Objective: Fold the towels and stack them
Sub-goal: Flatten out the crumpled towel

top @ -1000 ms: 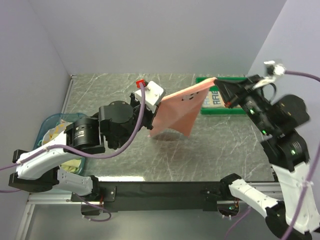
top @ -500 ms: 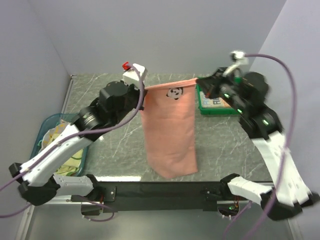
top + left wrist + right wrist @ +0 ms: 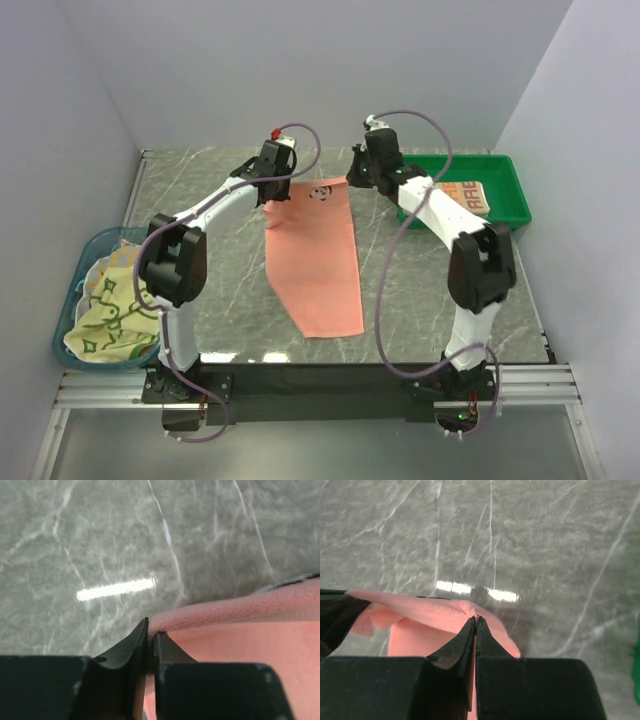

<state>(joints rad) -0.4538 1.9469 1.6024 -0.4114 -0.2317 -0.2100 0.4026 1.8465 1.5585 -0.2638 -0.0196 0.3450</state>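
Salmon-pink towel (image 3: pixel 318 265) spread flat, pinched at its two far corners

The left end effector (image 3: pixel 151 632) and right end effector (image 3: pixel 475 620) each clench a far corner, holding that edge taut so the cloth lies long down the counter (image 3: pixel 440 290), panda emblem up. This looks like the set-up for a fold. The left pinch seems to catch only the very tip, though that view is blurred. Bare counter flanks both long edges. The green tray (image 3: pixel 520 205) holding a cream lettered item (image 3: pixel 468 196) sits to the right, and the blue basket (image 3: pixel 60 335) is well apart on the left.
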